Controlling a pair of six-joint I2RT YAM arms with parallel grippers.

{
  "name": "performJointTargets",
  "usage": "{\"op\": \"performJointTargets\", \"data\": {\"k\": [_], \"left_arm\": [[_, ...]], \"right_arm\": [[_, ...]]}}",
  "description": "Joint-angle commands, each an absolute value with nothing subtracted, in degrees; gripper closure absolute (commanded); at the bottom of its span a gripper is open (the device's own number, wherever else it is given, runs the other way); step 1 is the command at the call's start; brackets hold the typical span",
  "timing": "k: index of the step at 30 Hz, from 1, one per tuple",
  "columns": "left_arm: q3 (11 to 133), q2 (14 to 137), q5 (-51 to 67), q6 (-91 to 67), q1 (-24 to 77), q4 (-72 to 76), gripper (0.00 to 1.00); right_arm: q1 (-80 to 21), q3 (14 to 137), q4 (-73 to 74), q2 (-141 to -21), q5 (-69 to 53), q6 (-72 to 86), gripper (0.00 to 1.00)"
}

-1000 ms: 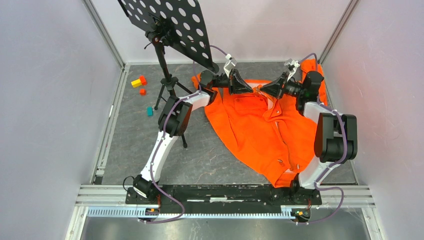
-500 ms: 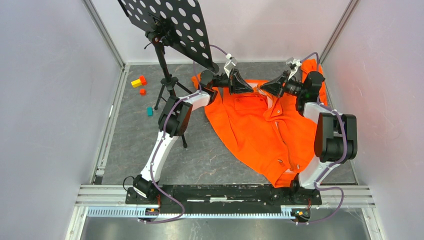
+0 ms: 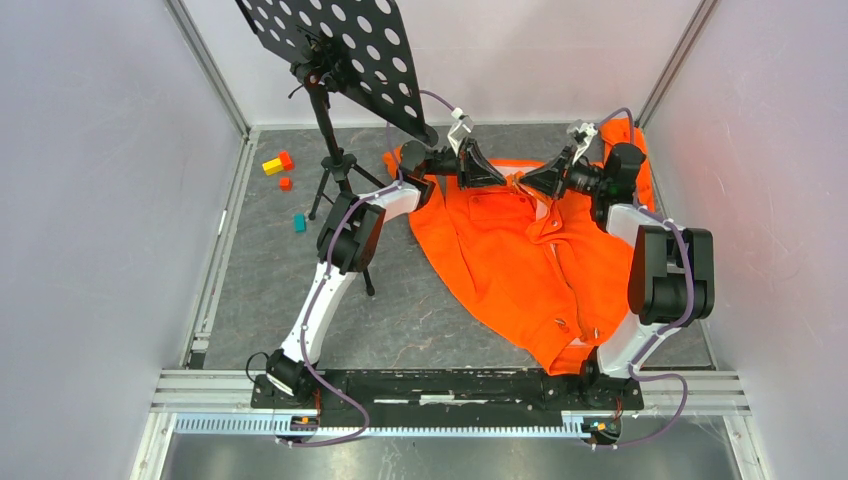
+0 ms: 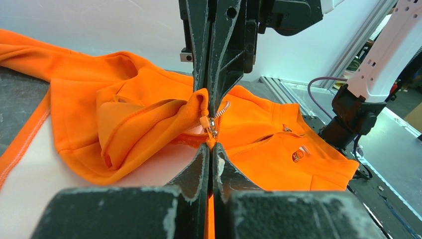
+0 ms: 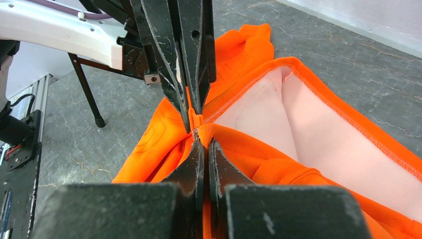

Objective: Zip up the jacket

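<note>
While in left tool [image 4: 211, 149], jacket [image 4: 124, 104] hem.

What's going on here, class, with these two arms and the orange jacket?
Two robot arms are working on the orange jacket. The left pincer and the right pincer meet tip to tip at its hem end, both shut on the fabric by the zip. The zip slider sits between them, close to the hem, so the zip looks mostly undone.
</note>
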State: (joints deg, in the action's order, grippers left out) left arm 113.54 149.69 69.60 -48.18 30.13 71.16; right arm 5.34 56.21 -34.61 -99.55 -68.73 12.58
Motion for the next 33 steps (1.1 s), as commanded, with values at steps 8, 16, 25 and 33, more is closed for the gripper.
{"op": "performJointTargets", "data": {"k": [8, 16, 25, 33], "left_arm": [[116.19, 150.64, 69.92, -50.19, 31.37, 74.64, 0.98], [116.19, 150.27, 70.14, -50.19, 31.30, 74.45, 0.98], [116.15, 150.21, 70.05, -50.28, 30.87, 74.61, 0.98], [116.01, 150.29, 69.97, -50.45, 30.49, 74.70, 0.98]], "right_arm": [[4.31, 56.38, -45.09, -100.01, -70.38, 19.74, 1.00], [4.62, 56.47, -44.53, -100.03, -70.05, 19.44, 1.00], [5.78, 56.86, -36.08, -98.76, -69.95, 12.36, 1.00], [5.98, 56.79, -36.59, -98.60, -70.37, 12.79, 1.00]]}}
